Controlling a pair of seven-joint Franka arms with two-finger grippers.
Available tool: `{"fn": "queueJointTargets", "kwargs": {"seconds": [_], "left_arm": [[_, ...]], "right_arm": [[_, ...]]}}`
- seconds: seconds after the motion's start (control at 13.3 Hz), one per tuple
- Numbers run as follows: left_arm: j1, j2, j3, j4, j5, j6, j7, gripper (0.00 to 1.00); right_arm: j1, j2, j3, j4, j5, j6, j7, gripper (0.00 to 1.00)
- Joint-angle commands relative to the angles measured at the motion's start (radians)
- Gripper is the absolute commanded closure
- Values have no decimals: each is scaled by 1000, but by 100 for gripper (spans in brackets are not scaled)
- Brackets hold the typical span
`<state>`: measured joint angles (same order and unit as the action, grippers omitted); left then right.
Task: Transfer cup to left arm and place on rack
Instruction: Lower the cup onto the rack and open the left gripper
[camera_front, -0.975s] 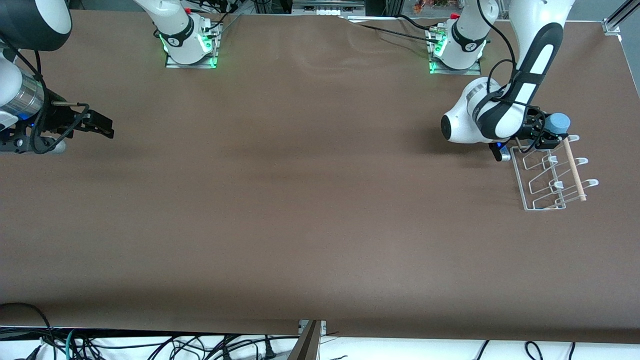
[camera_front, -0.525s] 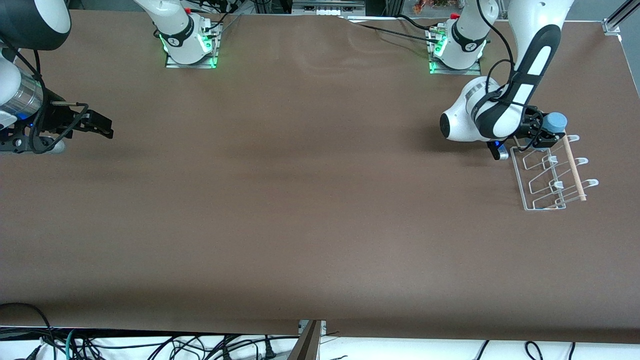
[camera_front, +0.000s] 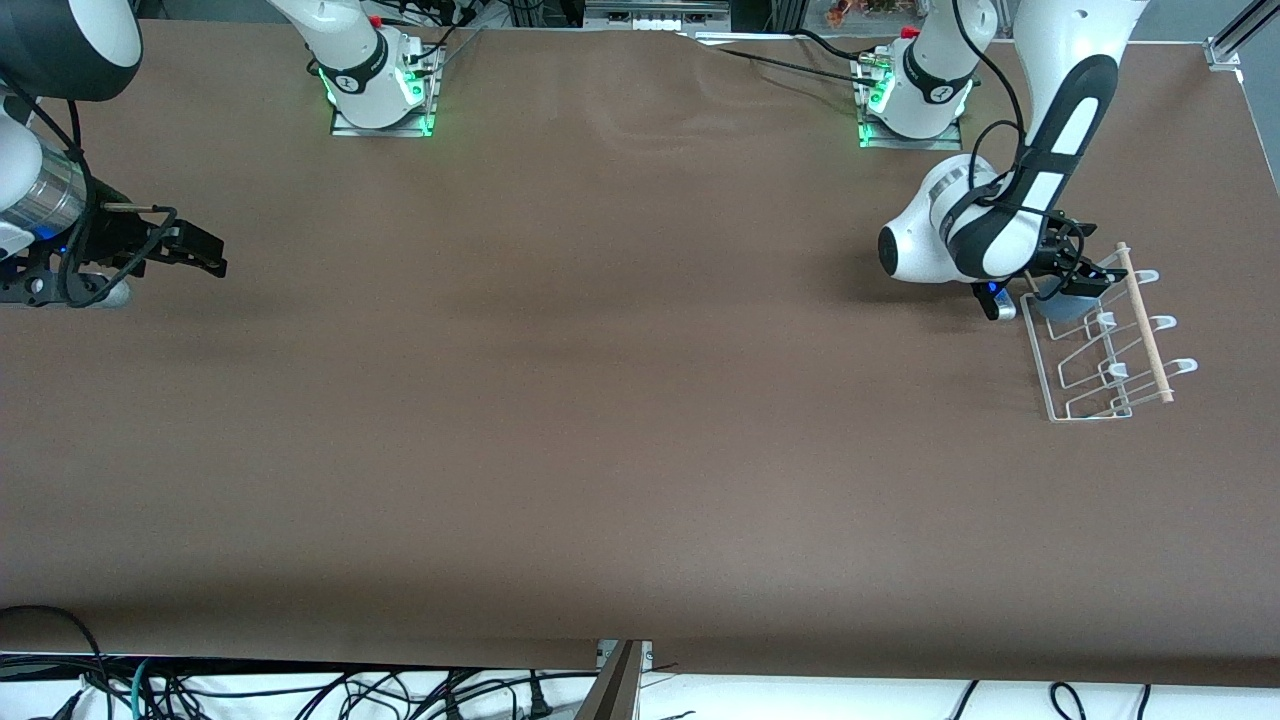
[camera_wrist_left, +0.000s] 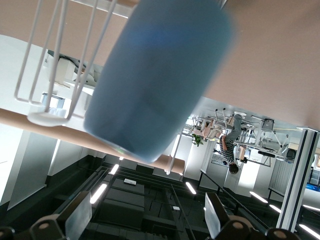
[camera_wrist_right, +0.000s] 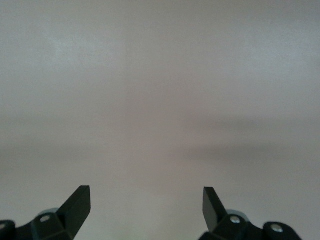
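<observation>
The light-blue cup (camera_front: 1057, 303) lies among the wires of the white rack (camera_front: 1095, 400), at the rack's end farther from the front camera. In the left wrist view the cup (camera_wrist_left: 160, 75) looks blurred, off from the fingers, against the rack wires (camera_wrist_left: 40, 60) and the wooden dowel (camera_wrist_left: 25, 120). My left gripper (camera_front: 1088, 280) hovers over that end of the rack, open, and its own view (camera_wrist_left: 147, 217) shows nothing between the fingers. At the right arm's end of the table my right gripper (camera_front: 205, 255) waits, open and empty (camera_wrist_right: 146, 205).
The wooden dowel (camera_front: 1146, 330) lies across the rack's looped pegs. Both arm bases (camera_front: 380, 90) (camera_front: 912, 100) stand along the table edge farthest from the front camera. Cables hang below the edge nearest that camera.
The left gripper has opened and let go of the cup. The cup has dropped from above the dowel's end down into the rack's wires. The right arm has not moved.
</observation>
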<state>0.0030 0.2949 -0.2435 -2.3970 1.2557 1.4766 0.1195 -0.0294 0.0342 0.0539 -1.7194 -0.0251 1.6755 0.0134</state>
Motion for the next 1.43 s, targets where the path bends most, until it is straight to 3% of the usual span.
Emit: {"fn": "queueJointTargets", "kwargs": {"seconds": [0.0, 0.22, 0.53, 1.2, 1.35], "left_arm": [[12, -14, -7, 22, 30, 8, -8, 0], [23, -19, -8, 82, 2, 10, 3, 0], [22, -23, -8, 221, -223, 14, 29, 0], [20, -39, -3, 680, -744, -90, 95, 0], [6, -25, -7, 780, -812, -99, 97, 0]], "right_arm": [[-3, 13, 3, 29, -15, -16, -15, 1], [-3, 13, 3, 29, -15, -16, -15, 1], [-3, 13, 3, 29, -15, -16, -15, 1], [-3, 15, 3, 29, -15, -20, -15, 1], [-3, 15, 3, 29, -15, -20, -15, 1]]}}
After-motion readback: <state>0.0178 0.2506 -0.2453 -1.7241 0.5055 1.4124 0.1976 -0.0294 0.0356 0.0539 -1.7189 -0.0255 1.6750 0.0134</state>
